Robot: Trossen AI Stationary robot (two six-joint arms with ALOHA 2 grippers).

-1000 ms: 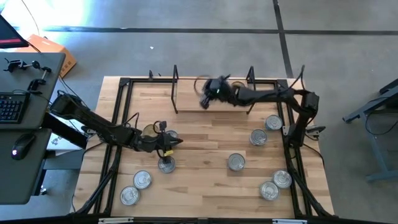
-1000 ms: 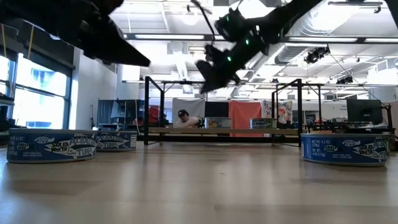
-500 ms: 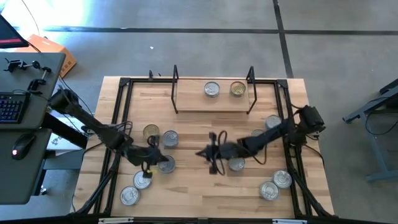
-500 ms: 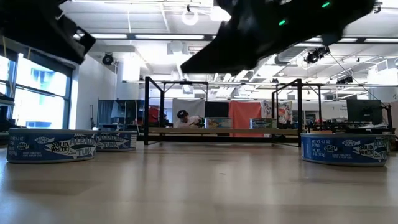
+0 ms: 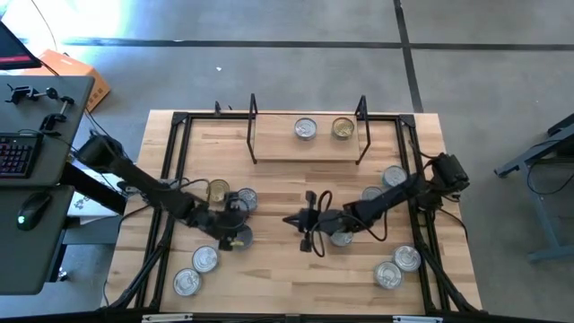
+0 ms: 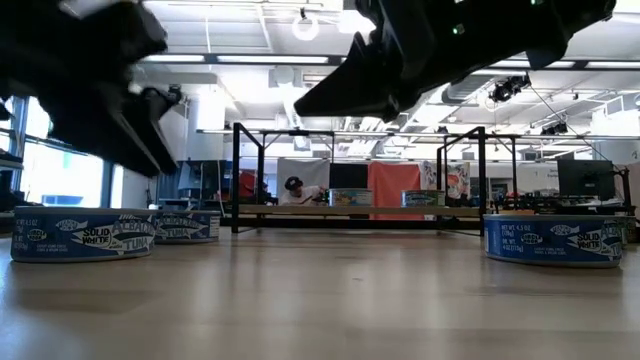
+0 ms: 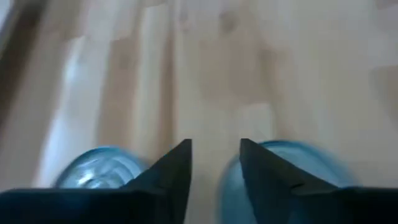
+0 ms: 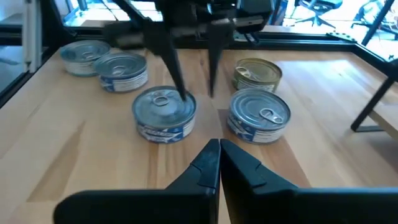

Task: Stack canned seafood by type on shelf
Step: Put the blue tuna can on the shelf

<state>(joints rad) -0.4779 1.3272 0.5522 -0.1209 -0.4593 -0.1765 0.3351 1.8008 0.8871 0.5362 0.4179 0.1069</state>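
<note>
The shelf [image 5: 305,148] stands at the table's far edge with a silver-lidded can [image 5: 306,128] and a gold-topped can [image 5: 343,128] on its board. Several more cans sit on the table. My left gripper [image 8: 196,93] is open and points steeply down over the near-left cluster. One finger stands above a blue-labelled can [image 8: 165,112]. The other stands over the gap between that can and its neighbour [image 8: 259,115]. My right gripper [image 5: 289,220] is shut and holds nothing. It sits mid-table, pointing toward the left cluster.
A gold-topped can [image 5: 218,190] sits behind the cluster, and two more cans [image 5: 205,258] [image 5: 186,282] lie at the near left. Several cans [image 5: 387,274] are scattered on the right, one [image 5: 341,235] under my right arm. Black frame rails [image 5: 170,179] border the table.
My right gripper has swung from the shelf toward the near edge and now sits mid-table, lower and more level, with the two cans on the shelf uncovered. My left gripper has dropped a little and tipped further down over the near-left cans.
</note>
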